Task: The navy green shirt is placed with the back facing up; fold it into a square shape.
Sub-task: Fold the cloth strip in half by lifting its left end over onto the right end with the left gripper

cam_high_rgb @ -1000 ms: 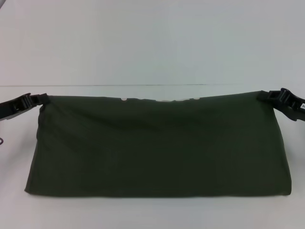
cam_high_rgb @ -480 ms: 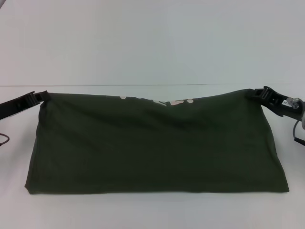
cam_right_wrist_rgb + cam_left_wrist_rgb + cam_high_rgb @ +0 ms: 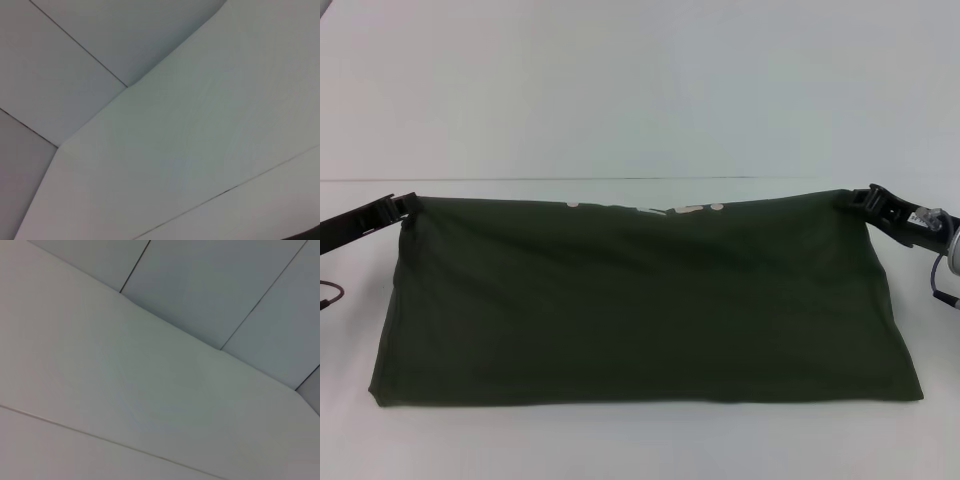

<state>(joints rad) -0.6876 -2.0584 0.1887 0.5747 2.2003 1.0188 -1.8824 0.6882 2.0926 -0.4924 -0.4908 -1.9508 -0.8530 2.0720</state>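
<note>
The navy green shirt (image 3: 645,300) shows in the head view as a wide dark olive band, its top edge lifted and stretched taut, its lower fold lying on the white table (image 3: 640,100). Bits of cream lettering (image 3: 690,209) peek over the top edge. My left gripper (image 3: 408,203) is shut on the shirt's top left corner. At the top right corner my right gripper (image 3: 860,198) is shut on the fabric. Both wrist views show only bare white table and grey floor, no shirt and no fingers, but for a dark sliver at the right view's bottom right corner.
The white table's far edge (image 3: 620,179) runs just behind the lifted shirt edge. A dark cable (image 3: 328,292) loops at the left border, and another cable (image 3: 945,285) hangs under the right wrist. Grey floor panels (image 3: 225,285) lie past the table's corner.
My right gripper has moved a little inward and back with the shirt's top edge. The lower fold has drawn slightly narrower, and the cream lettering has shifted along the top edge.
</note>
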